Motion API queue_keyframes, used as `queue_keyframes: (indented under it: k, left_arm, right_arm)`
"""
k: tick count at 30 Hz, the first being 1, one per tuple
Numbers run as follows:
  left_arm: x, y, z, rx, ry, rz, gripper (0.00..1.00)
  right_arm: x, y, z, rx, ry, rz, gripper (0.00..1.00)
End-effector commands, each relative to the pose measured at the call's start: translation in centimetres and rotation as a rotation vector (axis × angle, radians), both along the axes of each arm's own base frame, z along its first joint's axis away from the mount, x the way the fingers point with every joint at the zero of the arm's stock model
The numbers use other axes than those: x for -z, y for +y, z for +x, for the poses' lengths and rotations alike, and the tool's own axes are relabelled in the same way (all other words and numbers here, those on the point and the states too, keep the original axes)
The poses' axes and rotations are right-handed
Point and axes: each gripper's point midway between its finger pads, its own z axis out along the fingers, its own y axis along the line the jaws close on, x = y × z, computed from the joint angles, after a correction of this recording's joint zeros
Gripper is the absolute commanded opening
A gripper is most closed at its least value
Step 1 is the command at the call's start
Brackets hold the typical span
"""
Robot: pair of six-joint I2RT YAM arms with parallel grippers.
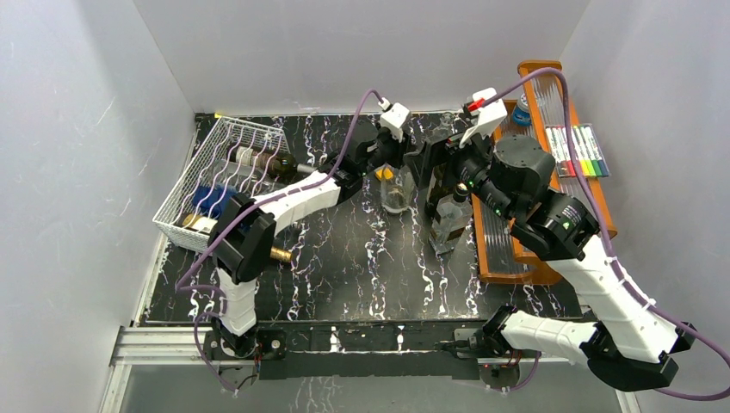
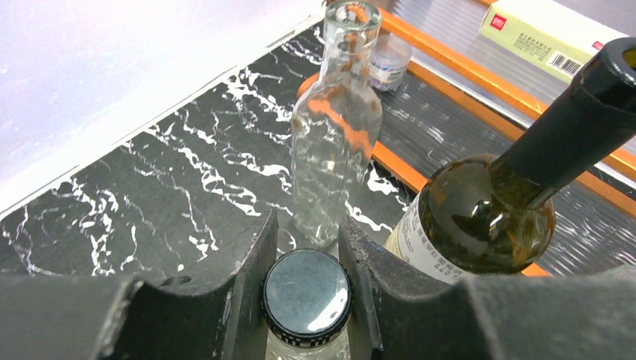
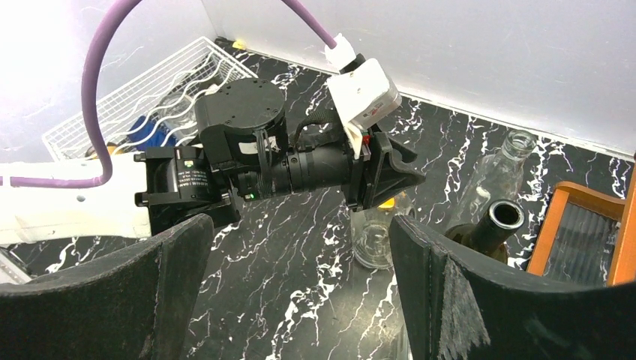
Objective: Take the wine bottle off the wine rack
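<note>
Overhead, the dark wine bottle [image 1: 269, 163] is lying in the white wire wine rack [image 1: 207, 159] at the counter's [image 1: 344, 258] far-left corner, its neck passing under the left arm. Neither wrist camera is showing it clearly. Only the left wrist view is revealing the left hand [image 2: 307, 240] clamping a capped clear bottle [image 2: 306, 291], well apart from the rack. The right hand [image 3: 300, 225] is gaping wide and holding nothing. It is hovering near the open mouth of a second, green wine bottle [image 2: 480, 217], which is standing just beside the orange shelf [image 1: 495, 258]. A tall clear bottle [image 2: 335, 127] is standing near it. Both arms are crowding the far centre, and white walls are closing in the rack's left and far sides. Bare counter is lying open toward the near edge.
</note>
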Motion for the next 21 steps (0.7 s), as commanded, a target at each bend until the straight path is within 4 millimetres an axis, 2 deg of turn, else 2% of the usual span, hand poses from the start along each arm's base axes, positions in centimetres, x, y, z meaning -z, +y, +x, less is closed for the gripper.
queue_keyframes:
  k: [1, 6, 7, 11, 15, 19, 21]
  left_arm:
    - [-10.5, -2.0, -0.7, 0.076, -0.249, -0.209, 0.00]
    - [-9.4, -2.4, -1.6, 0.115, -0.240, -0.206, 0.00]
    - [-9.2, -2.4, -1.8, 0.117, -0.237, -0.207, 0.03]
    - [-8.6, -1.7, -2.6, 0.122, -0.218, -0.206, 0.32]
    - [-8.3, -0.9, -3.5, 0.119, -0.215, -0.190, 0.56]
    - [-8.3, 0.2, -4.2, 0.104, -0.207, -0.173, 0.67]
    - [-8.4, 0.6, -4.4, 0.097, -0.200, -0.163, 0.79]
  right_arm:
    - [-1.6, -0.8, 0.2, 0.035, -0.058, 0.041, 0.98]
    - [-1.7, -1.1, -0.1, 0.033, -0.062, 0.047, 0.98]
    - [-1.6, -1.1, -0.1, 0.031, -0.063, 0.048, 0.98]
    - [-1.3, -1.0, -0.3, 0.018, -0.061, 0.041, 0.98]
    - [-1.4, -0.7, -0.4, -0.002, -0.064, 0.035, 0.98]
    - [-1.7, -0.4, -0.6, -0.026, -0.076, 0.039, 0.98]
    - [-1.7, -0.2, -0.7, -0.038, -0.078, 0.036, 0.98]
